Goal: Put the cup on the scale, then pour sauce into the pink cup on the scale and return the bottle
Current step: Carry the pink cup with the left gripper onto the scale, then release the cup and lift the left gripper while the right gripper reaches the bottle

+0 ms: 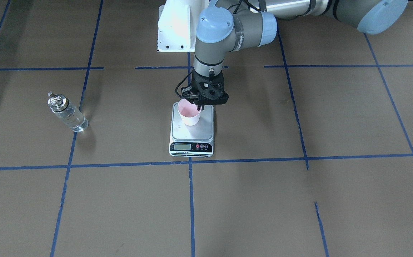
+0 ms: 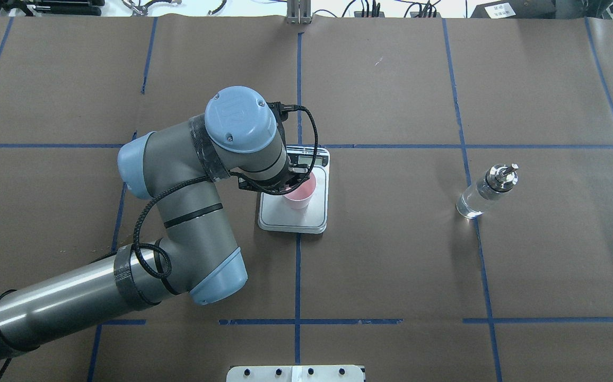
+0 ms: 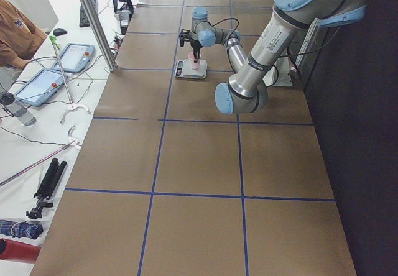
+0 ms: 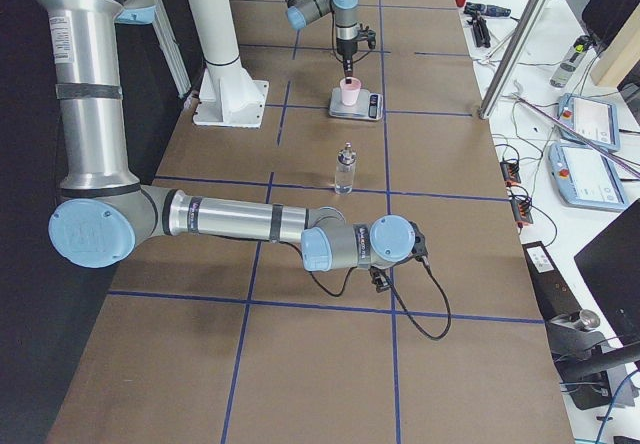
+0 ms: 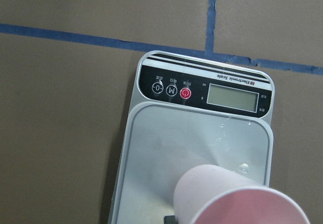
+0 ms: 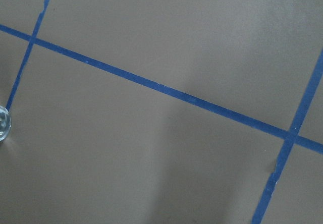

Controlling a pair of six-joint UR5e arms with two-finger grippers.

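cup (image 1: pixel 189 112) on scale (image 1: pixel 187 132), left jaws pinching its rim, right jaws cannot tell, sauce (image 1: pixel 75 122) in bottle (image 1: pixel 66 111)

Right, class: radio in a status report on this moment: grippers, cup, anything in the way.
Left gripper shut on cup rim. Right gripper low over table, state unclear. Cup upright on scale. Bottle standing apart; nothing seen between.

Bright, even light (glint on bottle (image 1: pixel 68 113))
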